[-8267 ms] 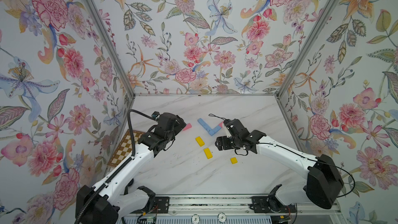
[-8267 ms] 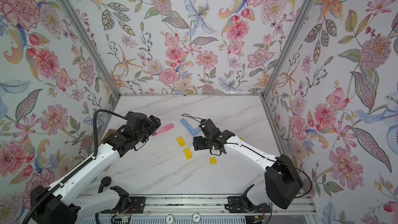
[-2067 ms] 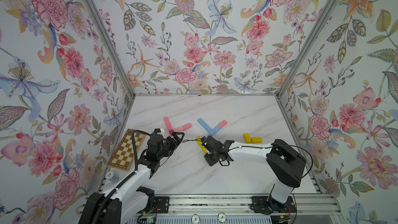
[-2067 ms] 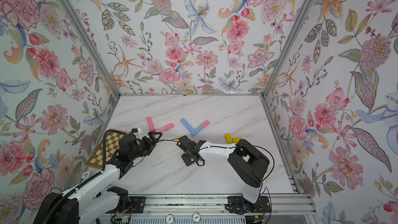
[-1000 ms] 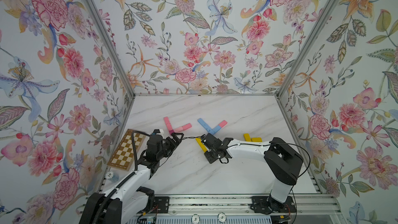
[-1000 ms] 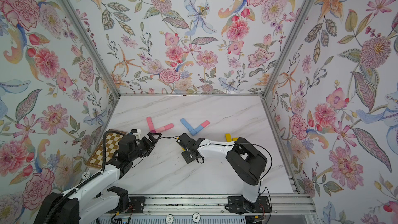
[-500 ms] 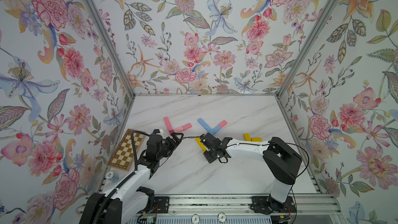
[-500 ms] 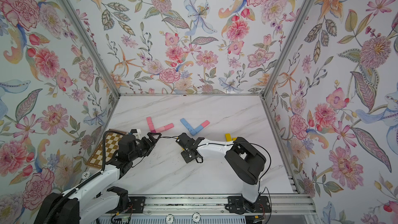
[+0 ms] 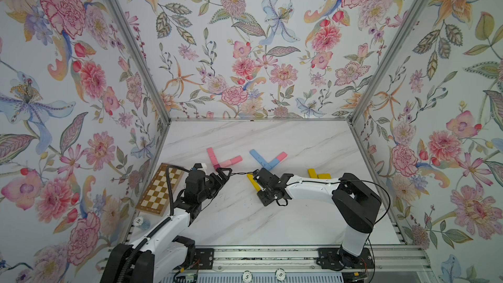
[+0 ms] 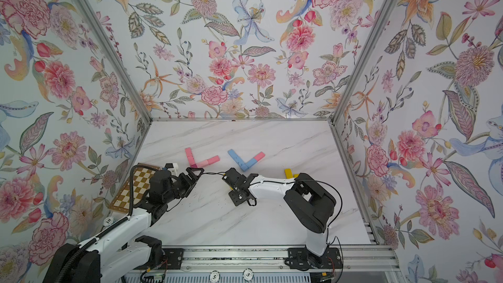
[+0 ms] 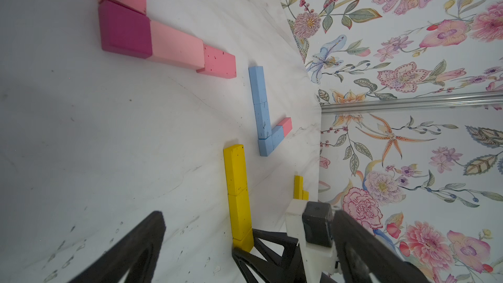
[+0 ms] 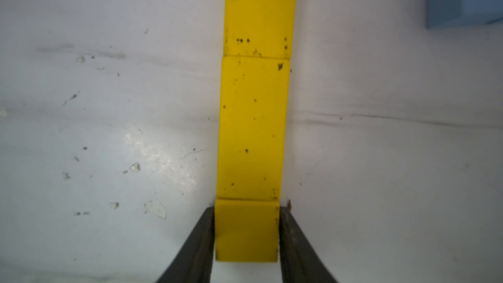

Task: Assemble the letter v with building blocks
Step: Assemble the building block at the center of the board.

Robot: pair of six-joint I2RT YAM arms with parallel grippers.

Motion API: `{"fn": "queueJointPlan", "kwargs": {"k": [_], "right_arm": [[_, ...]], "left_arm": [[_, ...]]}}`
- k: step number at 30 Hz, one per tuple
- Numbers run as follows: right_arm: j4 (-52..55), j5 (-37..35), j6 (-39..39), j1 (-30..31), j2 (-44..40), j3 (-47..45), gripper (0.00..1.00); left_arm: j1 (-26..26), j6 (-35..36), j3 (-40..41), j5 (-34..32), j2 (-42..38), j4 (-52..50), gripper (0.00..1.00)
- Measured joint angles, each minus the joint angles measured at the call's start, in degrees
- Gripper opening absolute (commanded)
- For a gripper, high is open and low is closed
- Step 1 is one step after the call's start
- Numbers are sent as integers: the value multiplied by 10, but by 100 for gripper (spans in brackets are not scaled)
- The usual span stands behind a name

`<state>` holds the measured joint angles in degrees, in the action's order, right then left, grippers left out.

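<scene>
Seen from above in both top views: white marble counter (image 9: 245, 224) boxed on three sides by floral walls (image 9: 245, 50), metal rail (image 9: 258, 254) along the open front edge. Broad bare marble in front of both arms and again behind the bricks toward the back wall. Checkered board (image 9: 160, 187) tight against the left wall. Mid-counter, apart from one another: pink V (image 9: 231, 161), blue V (image 9: 260, 159) with a pink tip, yellow pair (image 9: 312, 172) nearer the right wall. Yellow row (image 9: 251, 182) just in front of the blue V, between the two arms. Left end effector (image 9: 224, 176) spread wide and empty, near the pink V's corner. Right end effector (image 12: 247, 210) low over the row's near end, fingers flush against both sides of the small yellow square (image 12: 246, 232); cannot tell whether pressing or just released. Eight seconds back, yellow bricks scattered apart and both arms stretched farther out; now lined up end to end, left arm drawn back beside the board. Only in the wrist views: both seams of the row and the flanked square, hidden beneath the end effector from above. From the left wrist view: the row side-on, square butted against its end. Board visible from above only.
</scene>
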<state>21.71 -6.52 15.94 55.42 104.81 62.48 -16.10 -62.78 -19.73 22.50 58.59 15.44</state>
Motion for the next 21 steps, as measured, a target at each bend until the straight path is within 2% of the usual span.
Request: {"fn": "queueJointPlan", "kwargs": {"k": [6, 12, 16, 19, 21], "right_arm": [[0, 0, 1, 0, 0, 0, 53], [8, 1, -2, 0, -7, -2, 67], [34, 0, 1, -9, -53, -4, 98], [49, -2, 12, -50, -128, -4, 99], [56, 2, 23, -112, -179, -1, 99]], "left_arm": [[0, 0, 0, 0, 0, 0, 99], [1, 0, 0, 0, 0, 0, 99], [3, 7, -2, 1, 0, -7, 99], [5, 16, -16, 2, 0, -18, 99], [3, 20, -30, 7, 5, -11, 99]]}}
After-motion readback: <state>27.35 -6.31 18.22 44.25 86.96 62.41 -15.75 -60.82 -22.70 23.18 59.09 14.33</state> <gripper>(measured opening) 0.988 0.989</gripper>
